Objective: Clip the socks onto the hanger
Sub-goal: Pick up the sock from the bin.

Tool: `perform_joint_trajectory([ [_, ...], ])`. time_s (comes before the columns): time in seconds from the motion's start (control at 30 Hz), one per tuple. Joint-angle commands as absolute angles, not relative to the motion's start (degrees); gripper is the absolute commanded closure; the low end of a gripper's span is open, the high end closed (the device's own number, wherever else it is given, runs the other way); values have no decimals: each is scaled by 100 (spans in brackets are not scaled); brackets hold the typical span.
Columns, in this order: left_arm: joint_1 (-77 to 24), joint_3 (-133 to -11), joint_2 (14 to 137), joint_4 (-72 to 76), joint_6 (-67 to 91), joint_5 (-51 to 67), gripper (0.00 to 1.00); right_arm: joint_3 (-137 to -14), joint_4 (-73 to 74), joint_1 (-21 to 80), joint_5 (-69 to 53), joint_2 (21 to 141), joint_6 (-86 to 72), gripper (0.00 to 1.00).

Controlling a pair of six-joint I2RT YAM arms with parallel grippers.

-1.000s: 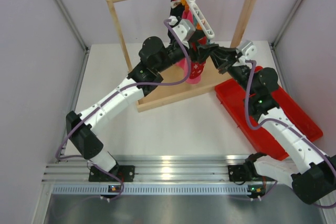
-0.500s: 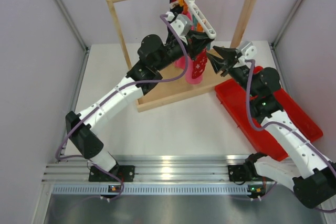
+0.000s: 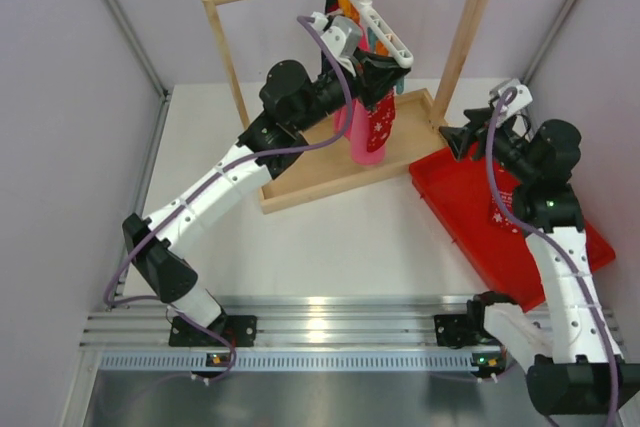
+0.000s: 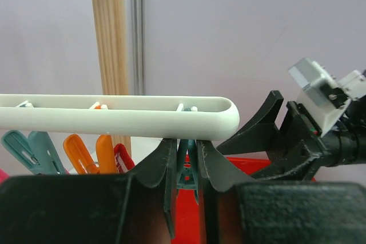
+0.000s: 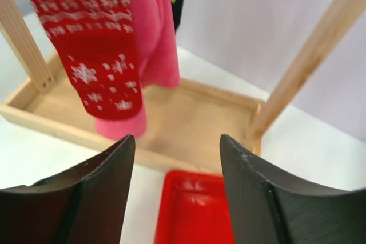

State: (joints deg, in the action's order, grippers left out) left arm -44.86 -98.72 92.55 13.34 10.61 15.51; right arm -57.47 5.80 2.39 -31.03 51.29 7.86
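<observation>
Left wrist view: the left pincer (image 4: 186,144) is found drawn narrow. Its two black fingers (image 4: 164,170) are pressed against either side of a teal clip (image 4: 184,171), which hangs directly under the rounded end of the hanger (image 4: 114,115). The squeeze is judged to work the clip's spring. Whether fabric sits in the clip's mouth is hidden below the fingers. To the left of this pincer, orange clips (image 4: 86,152) and further teal ones are noted hanging free from the same bar. The bar is smooth white moulded plastic, slotted along its length. The clips are small, hard and glossy.

In the top external view a red sock (image 3: 378,122) is seen hanging straight down just beneath the left pincer. It hangs beside a longer pink cloth (image 3: 356,142), inside the wooden rail frame (image 3: 225,57). The sock is soft and limp, with a white snowflake print.

The right pincer (image 5: 177,141) is recorded spread wide and empty. It is held over the red tray (image 3: 560,237), with the hanging sock up and to its left, well apart. This stand-off is judged to leave the left arm room at the clip.

A red patch with white marks (image 3: 499,215) lies in the tray, just below the right pincer. It is taken to be the second sock, not yet clipped, but it is too small to confirm.
</observation>
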Motion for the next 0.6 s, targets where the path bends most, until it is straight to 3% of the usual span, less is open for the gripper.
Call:
perform_joint_trajectory([
  [0.0, -4500, -10186, 9325, 1398, 1160, 1459, 100, -6056, 2423, -812, -4243, 5291, 1403, 41],
  [0.1, -4500, -10222, 9343, 1345, 1090, 1415, 100, -5556, 3142, -2007, -4719, 5291, 2472, 44],
  [0.23, -4500, -10222, 9343, 1292, 1063, 1485, 100, -5265, 3235, -2829, -4194, 5756, 2839, 50],
  [0.27, -4500, -10213, 9343, 1275, 1055, 1477, 100, -5256, 3113, -2926, -3923, 5870, 2708, 55],
  [0.57, -4491, -9967, 9255, 1310, 1028, 1292, 100, -4966, 1293, -2857, -2000, 7064, 1284, 57],
])
